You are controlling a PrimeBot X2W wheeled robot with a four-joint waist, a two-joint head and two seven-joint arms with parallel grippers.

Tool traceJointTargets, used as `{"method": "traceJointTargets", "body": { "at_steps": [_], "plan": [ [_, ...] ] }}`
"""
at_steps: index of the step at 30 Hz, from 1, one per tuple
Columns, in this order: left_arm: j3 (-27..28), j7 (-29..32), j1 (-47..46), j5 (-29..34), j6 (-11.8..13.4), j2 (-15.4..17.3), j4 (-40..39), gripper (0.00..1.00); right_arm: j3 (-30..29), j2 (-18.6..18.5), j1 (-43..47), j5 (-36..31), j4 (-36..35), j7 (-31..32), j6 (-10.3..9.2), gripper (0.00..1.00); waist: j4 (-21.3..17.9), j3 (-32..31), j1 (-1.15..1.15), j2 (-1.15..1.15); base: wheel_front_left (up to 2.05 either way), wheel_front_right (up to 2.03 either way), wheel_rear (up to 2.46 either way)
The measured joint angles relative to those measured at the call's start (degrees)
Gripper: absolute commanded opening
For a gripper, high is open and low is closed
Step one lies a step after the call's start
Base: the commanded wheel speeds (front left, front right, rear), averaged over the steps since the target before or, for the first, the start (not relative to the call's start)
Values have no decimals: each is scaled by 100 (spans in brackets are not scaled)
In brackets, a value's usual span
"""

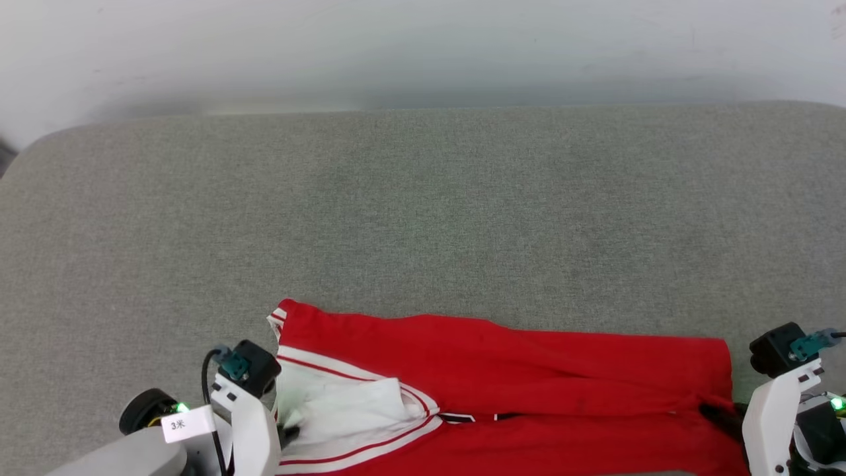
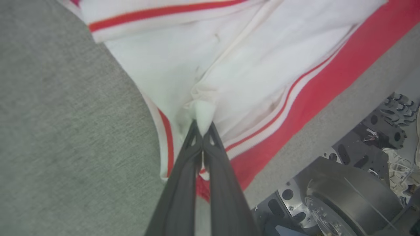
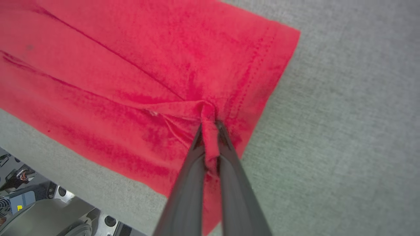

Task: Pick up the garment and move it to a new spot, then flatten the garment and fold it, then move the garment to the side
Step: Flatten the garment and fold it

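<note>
Now, garment (image 1: 502,370): spread along the near edge of the grey surface (image 1: 423,211).
Left gripper (image 2: 202,126): clamped on its white part, near-left of the surface.
Right gripper (image 3: 210,127): clamped on its red hem, near-right.

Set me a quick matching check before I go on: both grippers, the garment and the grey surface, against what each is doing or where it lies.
1. left gripper
2. right gripper
3. garment
4. grey surface

A. shut on a pinch of red cloth by the stitched hem
B. lies along the near edge of the surface
C. shut on a pinch of white cloth
D. spreads beneath the cloth

Pairs: 1-C, 2-A, 3-B, 4-D
</note>
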Motion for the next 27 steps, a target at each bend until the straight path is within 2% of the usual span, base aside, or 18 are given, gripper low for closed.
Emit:
{"method": "traceJointTargets", "body": {
  "at_steps": [3,7,12,17,22,27],
  "plan": [
    [110,-299,-2,134,130,-8,-16,100,-101,22,-1,-1,-34,-114,0,100,0,-56,0,0,0,0,0],
    [280,-889,2,394,370,88,-111,100,-320,-143,27,46,-309,-298,0,100,0,-171,0,0,0,0,0],
    [712,-2054,169,617,976,56,-160,100,-906,-321,110,242,-567,-471,0,100,-2,-263,0,0,0,0,0],
    [1056,-3115,424,861,1574,-51,-116,100,-1559,-372,327,407,-425,-633,-1,100,21,-283,1,0,0,0,0],
    [1521,-3453,756,1132,2118,-285,-33,100,-1931,-165,603,636,-153,-617,-1,100,75,-257,1,0,0,0,0],
    [2434,-3468,1172,1846,2424,-677,-232,100,-2138,113,801,803,47,-597,-1,100,152,-204,1,0,0,0,0]
  ]
}}
